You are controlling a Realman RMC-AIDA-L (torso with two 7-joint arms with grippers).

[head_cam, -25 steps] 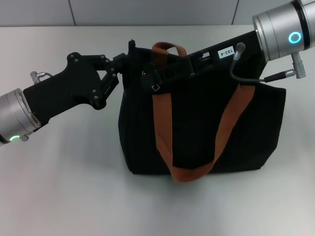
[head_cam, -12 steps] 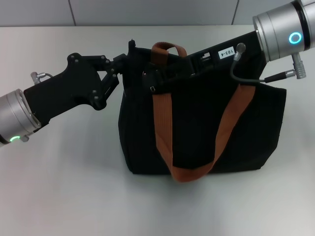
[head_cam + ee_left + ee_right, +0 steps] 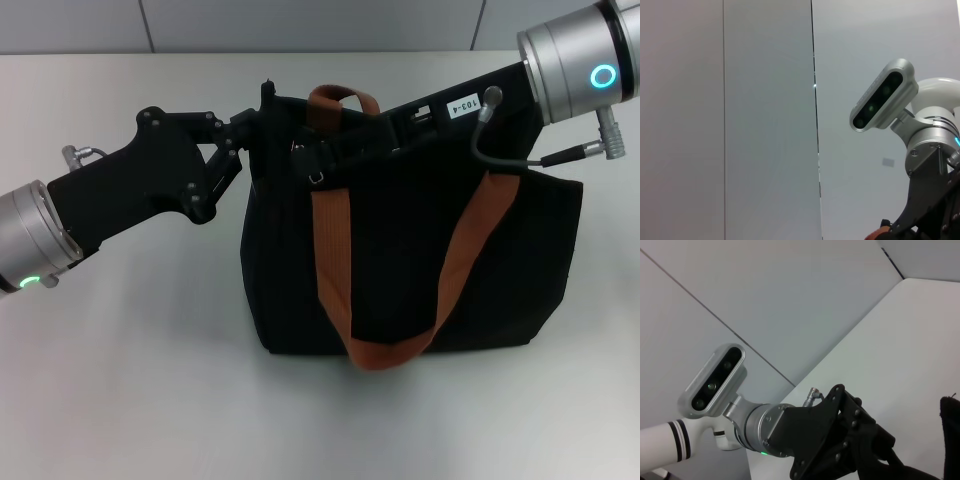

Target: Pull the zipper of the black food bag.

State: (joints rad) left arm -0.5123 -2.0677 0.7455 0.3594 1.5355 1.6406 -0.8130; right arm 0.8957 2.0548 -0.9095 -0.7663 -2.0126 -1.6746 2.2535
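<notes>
Three cameras: one overhead on the head, one on each wrist.

The head view looks forward and down on the worktop [image 3: 120, 380] from close above, taking in both arms. Each wrist view faces sideways and up at the wall, catching the opposite arm: the right wrist view shares the left end effector [image 3: 840, 450] with the head view.

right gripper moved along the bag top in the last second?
No: in the head view the right gripper stayed in place, by the orange strap on the black food bag.
</notes>
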